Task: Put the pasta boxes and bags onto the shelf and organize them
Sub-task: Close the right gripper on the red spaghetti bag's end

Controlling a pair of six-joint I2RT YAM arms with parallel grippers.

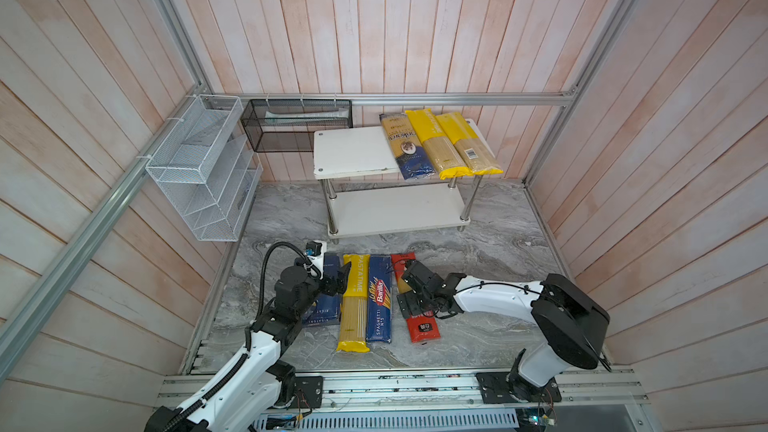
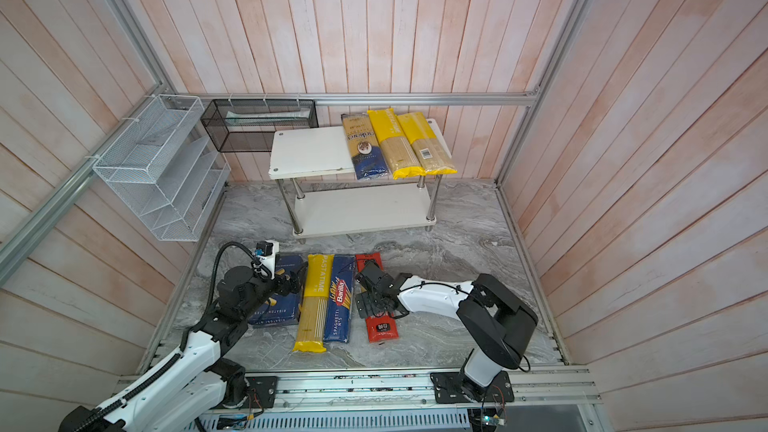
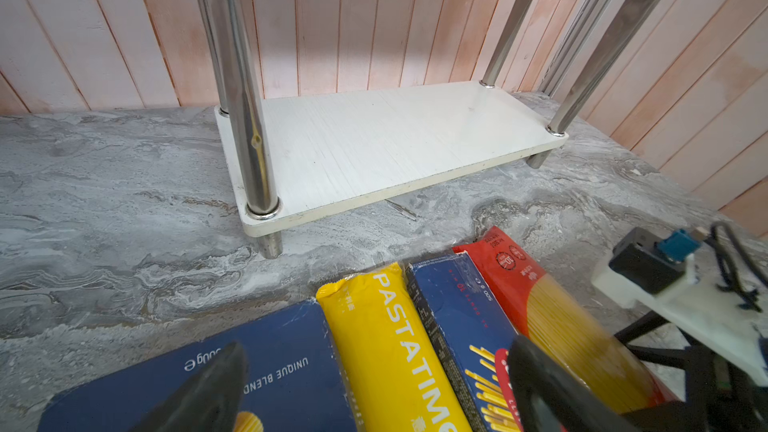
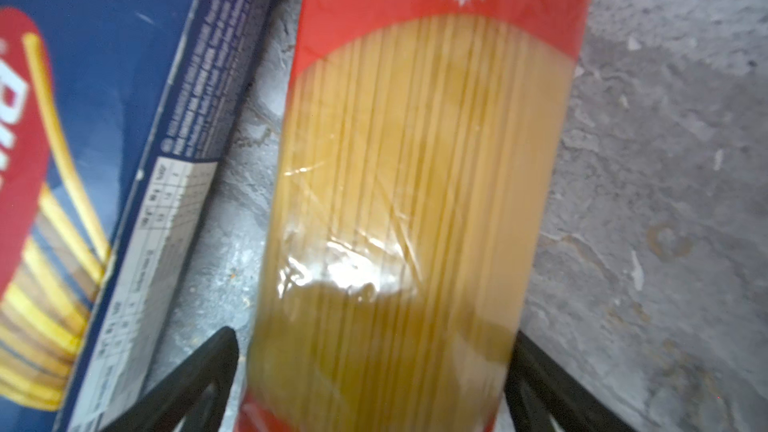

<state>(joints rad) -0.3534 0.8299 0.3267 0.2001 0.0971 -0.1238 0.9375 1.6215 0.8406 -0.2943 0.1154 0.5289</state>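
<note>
The shelf point(image 1: 353, 151) stands at the back; a beige-and-navy bag point(image 1: 405, 147) and two yellow-ended bags point(image 1: 434, 143) point(image 1: 469, 143) lie on the right of its top board. On the marble table lie, left to right, the wide rigatoni box point(image 1: 328, 317), a yellow-ended bag point(image 1: 355, 305), the spaghetti box point(image 1: 379, 301) and a red-ended bag point(image 1: 422, 328). My right gripper point(image 4: 374, 367) is open, its fingers straddling the red-ended bag point(image 4: 415, 160). My left gripper point(image 3: 374, 388) is open, hovering over the yellow-ended bag point(image 3: 386, 347); its arm hides part of the rigatoni box.
A white wire mesh rack point(image 1: 199, 168) hangs on the left wall, with a black mesh basket point(image 1: 297, 124) on the back rail beside the shelf. The shelf's lower board point(image 1: 395, 207) is bare. Wooden walls close in three sides.
</note>
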